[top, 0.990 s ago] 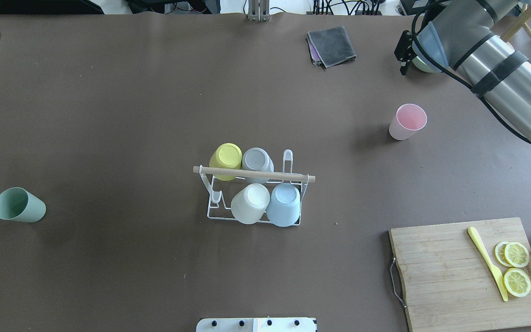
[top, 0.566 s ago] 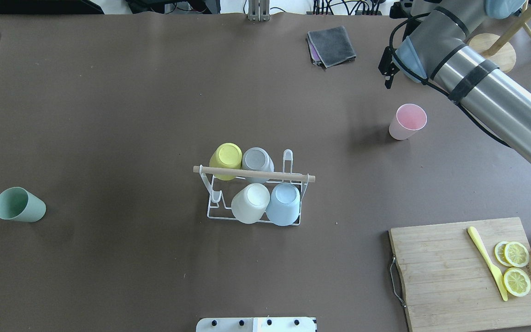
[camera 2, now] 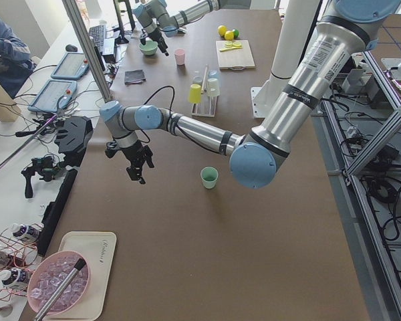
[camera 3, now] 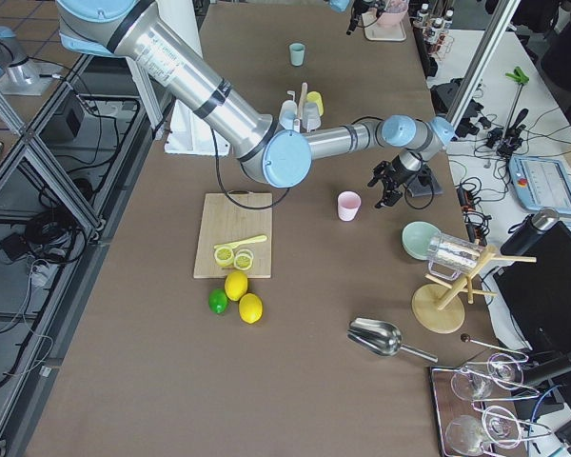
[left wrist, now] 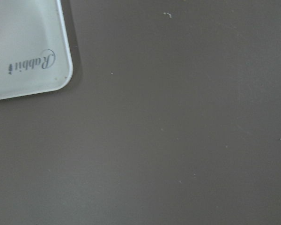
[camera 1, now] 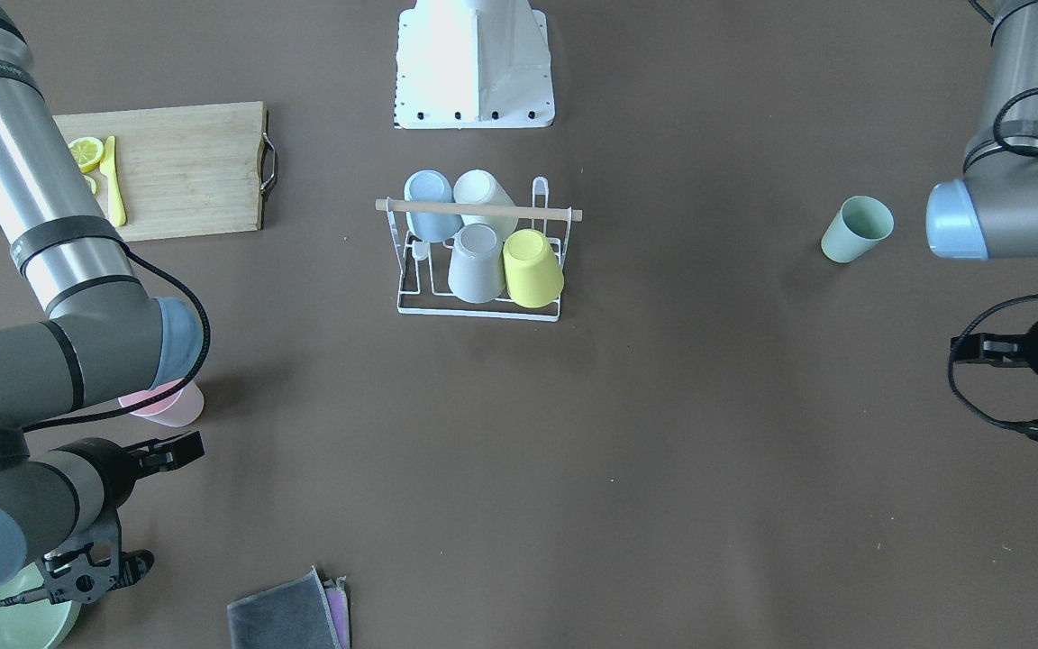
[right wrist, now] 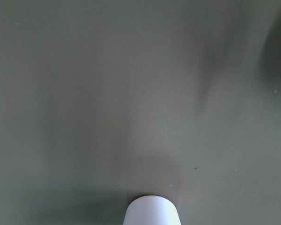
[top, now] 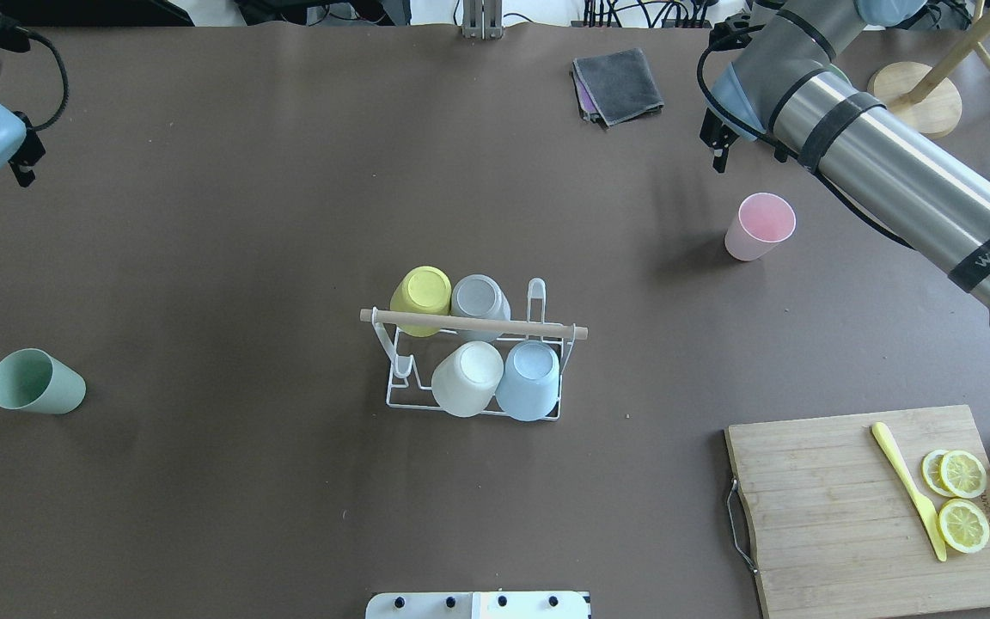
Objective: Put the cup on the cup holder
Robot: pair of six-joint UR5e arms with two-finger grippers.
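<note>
Six cups in play. Four sit on the cup holder (top: 546, 329) in the middle of the worktop (top: 246, 215), and two stand loose. On the holder, the yellow cup (top: 420, 292) and grey cup (top: 478, 298) fill the row farther from the robot. The white cup (top: 467, 378) and blue cup (top: 529, 378) fill the nearer row. All four are upside down, bases up, each leaning a little on its prong, under the one wooden rod. Two bare prongs show, one at each row's open end.

Over on the robot's right is the pink cup (top: 757, 225). It stands upright on the worktop with its mouth up and its long axis vertical, well apart from the holder. The right pincer (camera 3: 384, 190) hangs just beyond it on the far side, fingers pointing down, with nothing in its grip. It is spread wide open. Its wrist camera catches only the cup's edge at the bottom of the view.

Far out on the robot's left, the green cup (top: 35, 383) also stands upright, mouth up. The left pincer (camera 2: 139, 172) hovers over bare worktop near the corner of one white tray (left wrist: 28, 47), well away from that cup and holding nothing. It is wide open too.

Also out there are one cutting board (top: 839, 507) with one yellow knife (top: 907, 490) on it, and one folded grey cloth (top: 620, 84).
</note>
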